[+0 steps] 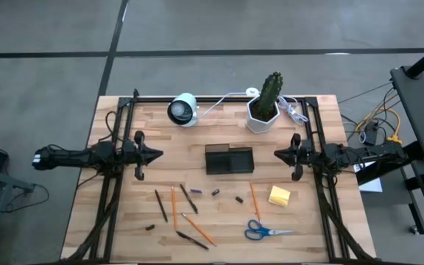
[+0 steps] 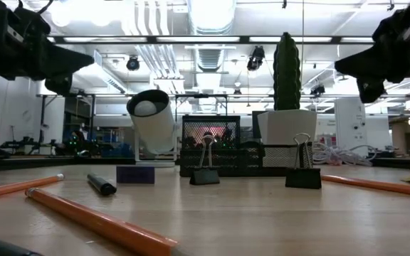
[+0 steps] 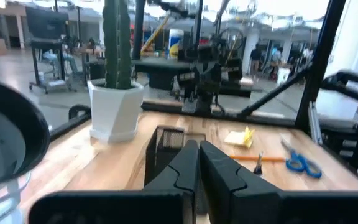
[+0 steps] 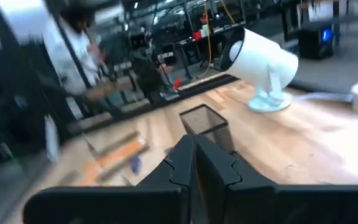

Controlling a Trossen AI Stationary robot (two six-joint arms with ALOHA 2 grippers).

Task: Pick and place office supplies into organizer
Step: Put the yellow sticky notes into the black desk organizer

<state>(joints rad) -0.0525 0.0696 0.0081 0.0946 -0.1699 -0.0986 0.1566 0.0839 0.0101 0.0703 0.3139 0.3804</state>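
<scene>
1. Organizer (image 1: 229, 159) sits mid-bench, between my two tools, touching neither.
2. Pencils (image 1: 174, 205), two binder clips (image 1: 216, 193), the sticky-note pad (image 1: 279, 196) and scissors (image 1: 266, 231) lie loose on the bench (image 1: 124, 213) nearer the front edge.
3. My left tool (image 1: 157, 154) hovers closed, holding nothing.
4. My right tool (image 1: 277, 154) likewise: closed, holding nothing.

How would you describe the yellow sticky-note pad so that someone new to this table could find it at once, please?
Start at the black organizer in the middle of the wooden table, then look toward the near edge on the right arm's side. The sticky-note pad lies flat there, between an orange pencil and the table frame, with the blue-handled scissors nearer the edge. It is the only yellow, square item.
</scene>
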